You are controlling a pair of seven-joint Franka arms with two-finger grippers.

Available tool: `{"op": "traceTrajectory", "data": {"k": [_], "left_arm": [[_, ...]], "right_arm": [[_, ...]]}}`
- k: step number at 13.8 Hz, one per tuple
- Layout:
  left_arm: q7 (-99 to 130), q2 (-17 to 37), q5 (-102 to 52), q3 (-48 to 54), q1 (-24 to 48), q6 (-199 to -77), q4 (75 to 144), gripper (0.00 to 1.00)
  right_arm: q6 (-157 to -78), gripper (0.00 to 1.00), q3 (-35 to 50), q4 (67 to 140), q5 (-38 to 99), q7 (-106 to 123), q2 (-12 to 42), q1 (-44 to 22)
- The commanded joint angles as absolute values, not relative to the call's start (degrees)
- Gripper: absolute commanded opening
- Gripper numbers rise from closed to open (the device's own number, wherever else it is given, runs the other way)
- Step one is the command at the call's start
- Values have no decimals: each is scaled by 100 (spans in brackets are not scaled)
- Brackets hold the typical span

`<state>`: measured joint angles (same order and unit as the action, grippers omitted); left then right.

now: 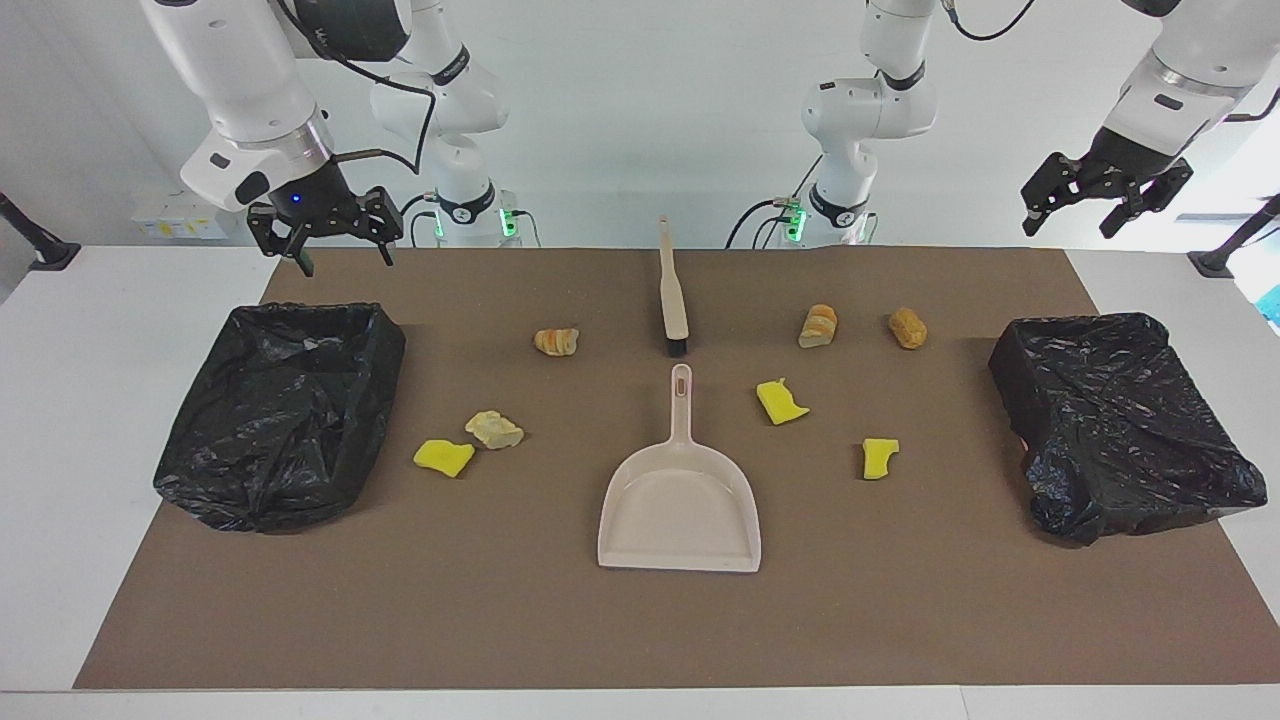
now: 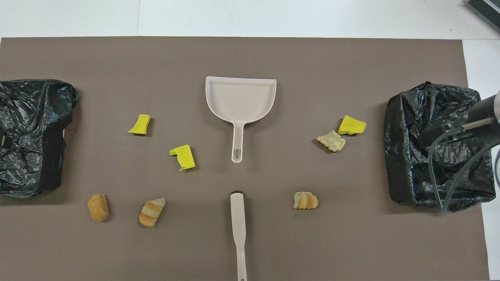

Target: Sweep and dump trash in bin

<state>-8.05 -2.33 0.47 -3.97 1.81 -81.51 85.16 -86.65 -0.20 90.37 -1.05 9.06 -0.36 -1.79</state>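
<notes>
Overhead, the right pincer [image 1: 324, 245] and the left pincer [image 1: 1108, 200] hang open and empty above the black-bagged bins at the desk's [image 1: 180, 640] sides, while the trash [image 1: 444, 457] lies scattered mid-desk.

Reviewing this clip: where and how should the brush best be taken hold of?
Probably by the long slim handle of the brush, which points toward the robots while the dark bristle head faces the dustpan. It lies flat with bare mat on both sides, so come straight down, fingers across the handle's width.

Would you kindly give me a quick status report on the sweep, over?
Left gripper and right gripper open, raised, holding nothing. Trash scattered on mat; brush and dustpan untouched. Nothing in the way.
</notes>
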Motion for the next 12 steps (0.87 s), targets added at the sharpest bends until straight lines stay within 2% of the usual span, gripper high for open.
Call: {"op": "traceTrajectory", "data": {"k": [1, 12], "left_arm": [[-808, -369, 88, -413, 220, -8130, 8657, 100], [-756, -360, 97, -413, 237, -7998, 8631, 100]], "right_arm": [[-8780, 100, 18, 9176, -9, 1055, -141, -79], [-8780, 100, 18, 9176, -9, 1055, -141, -79]]}}
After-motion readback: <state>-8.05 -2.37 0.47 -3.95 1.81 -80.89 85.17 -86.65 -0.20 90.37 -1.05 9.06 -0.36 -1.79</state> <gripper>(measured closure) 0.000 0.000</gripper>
